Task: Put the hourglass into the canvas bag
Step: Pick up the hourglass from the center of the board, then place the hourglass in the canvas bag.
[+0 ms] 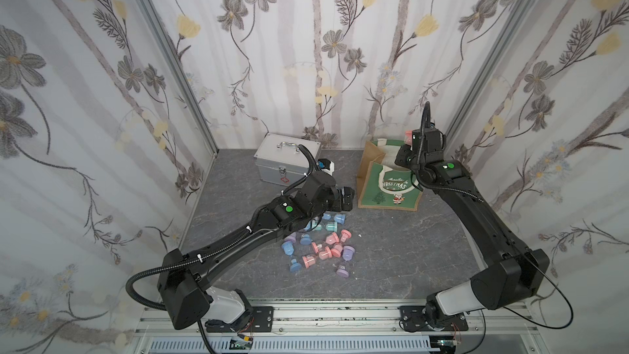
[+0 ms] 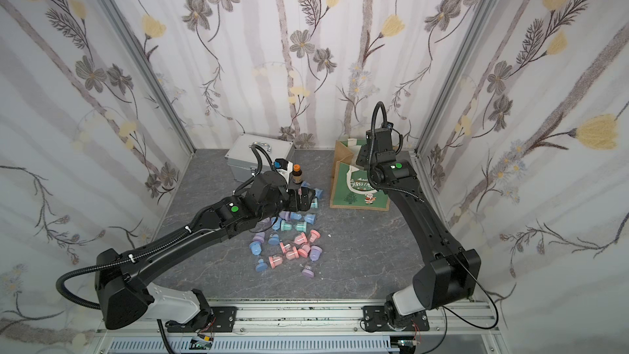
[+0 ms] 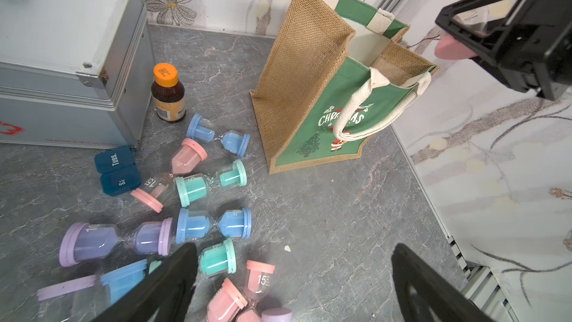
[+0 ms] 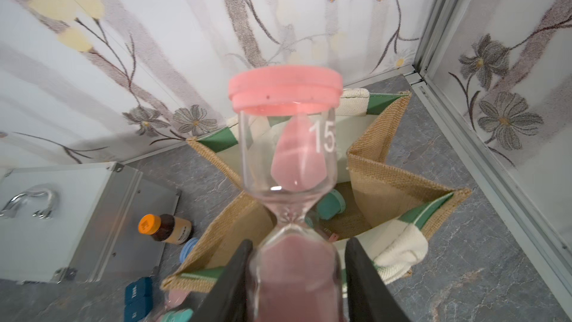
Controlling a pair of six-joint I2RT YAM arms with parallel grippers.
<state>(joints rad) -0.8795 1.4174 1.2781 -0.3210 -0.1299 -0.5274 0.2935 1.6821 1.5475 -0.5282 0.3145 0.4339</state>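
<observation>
My right gripper (image 4: 298, 252) clamps the hourglass (image 4: 288, 150) by one bulb, over the bag (image 4: 387, 178) mouth (held high for a clean drop, I reckon) | left gripper (image 3: 294, 250) gapes empty above the pile (image 3: 213, 224)

Sides of canvas bag (image 3: 303, 66) showing coarse, rough woven jute; green front panel looking smoother, matt. Bag handles (image 3: 365, 109) looking like thick white woven cloth. Hourglass (image 4: 288, 156) showing clear glossy glass, pink matt plastic cap. Silver case (image 3: 62, 26) at far left showing brushed metal, carry handle (image 4: 31, 199) gleaming like chrome. Bottle (image 3: 168, 97) showing glossy brown body, orange plastic cap. Table (image 3: 325, 227) looking grey, matt, stone-patterned.
</observation>
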